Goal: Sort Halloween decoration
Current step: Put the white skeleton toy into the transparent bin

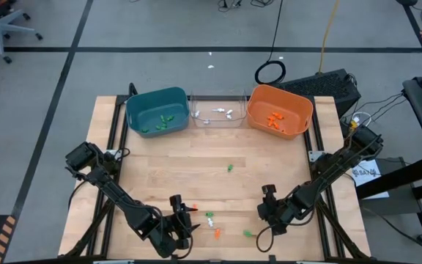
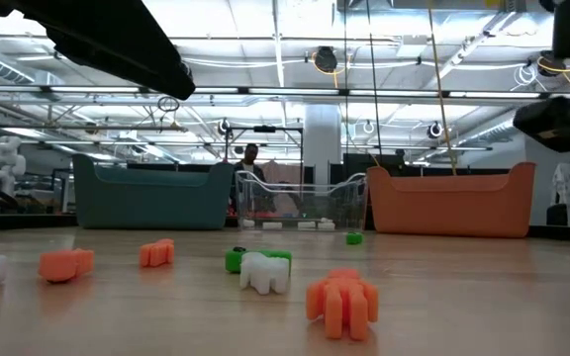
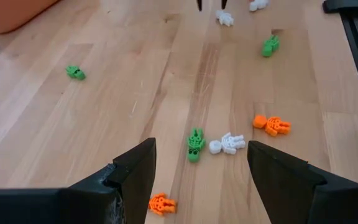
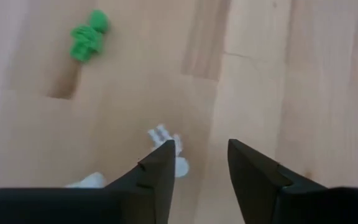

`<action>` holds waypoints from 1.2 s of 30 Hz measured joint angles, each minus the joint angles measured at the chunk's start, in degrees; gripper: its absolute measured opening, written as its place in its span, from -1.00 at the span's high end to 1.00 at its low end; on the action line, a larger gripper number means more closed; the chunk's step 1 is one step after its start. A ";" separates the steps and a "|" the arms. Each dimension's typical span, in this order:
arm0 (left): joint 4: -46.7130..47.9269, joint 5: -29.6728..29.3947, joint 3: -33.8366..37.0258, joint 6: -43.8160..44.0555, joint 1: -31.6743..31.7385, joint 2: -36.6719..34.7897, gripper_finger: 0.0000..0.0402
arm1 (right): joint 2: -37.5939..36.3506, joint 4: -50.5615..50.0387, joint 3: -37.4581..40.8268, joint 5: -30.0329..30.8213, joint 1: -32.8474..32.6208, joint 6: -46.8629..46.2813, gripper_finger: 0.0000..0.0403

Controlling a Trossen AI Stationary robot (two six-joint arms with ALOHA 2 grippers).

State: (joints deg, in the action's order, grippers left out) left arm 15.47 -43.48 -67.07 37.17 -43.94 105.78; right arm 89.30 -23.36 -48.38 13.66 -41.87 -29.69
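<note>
Halloween decoration trinkets lie scattered on the wooden table near its front edge: a green one (image 3: 195,144), a white one (image 3: 227,144) and an orange one (image 3: 272,125) lie just ahead of my left gripper (image 3: 201,163), which hangs open above the table at the near left (image 1: 176,209). My right gripper (image 4: 197,158) stands open at the near right (image 1: 268,196), pointing steeply down. A white trinket (image 4: 169,149) lies beside one of its fingers, partly hidden by it, and a green trinket (image 4: 87,36) lies farther off. Nothing is between either gripper's fingers.
Three bins stand in a row at the table's far edge: teal (image 1: 156,110) holding green pieces, clear (image 1: 217,108) holding white ones, orange (image 1: 279,110) holding orange ones. A lone green trinket (image 1: 230,168) lies mid-table. Bare wood stretches between the bins and the grippers.
</note>
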 joint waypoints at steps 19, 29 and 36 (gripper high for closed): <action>0.06 0.00 0.00 -0.01 0.00 0.00 -0.25 | 3.28 -0.13 -0.02 -0.64 -0.24 -1.54 0.11; 0.08 -0.02 -0.02 -0.04 0.00 -0.02 -0.25 | 1.29 -1.66 0.15 -0.63 -2.14 -2.40 0.02; 0.06 -0.02 -0.02 0.00 0.00 -0.02 -0.25 | 5.06 0.68 0.04 -0.63 -2.12 -0.89 0.04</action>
State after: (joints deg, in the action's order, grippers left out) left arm 15.53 -43.51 -67.09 37.17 -43.94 105.75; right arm 94.35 -22.68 -48.34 13.03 -43.99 -30.58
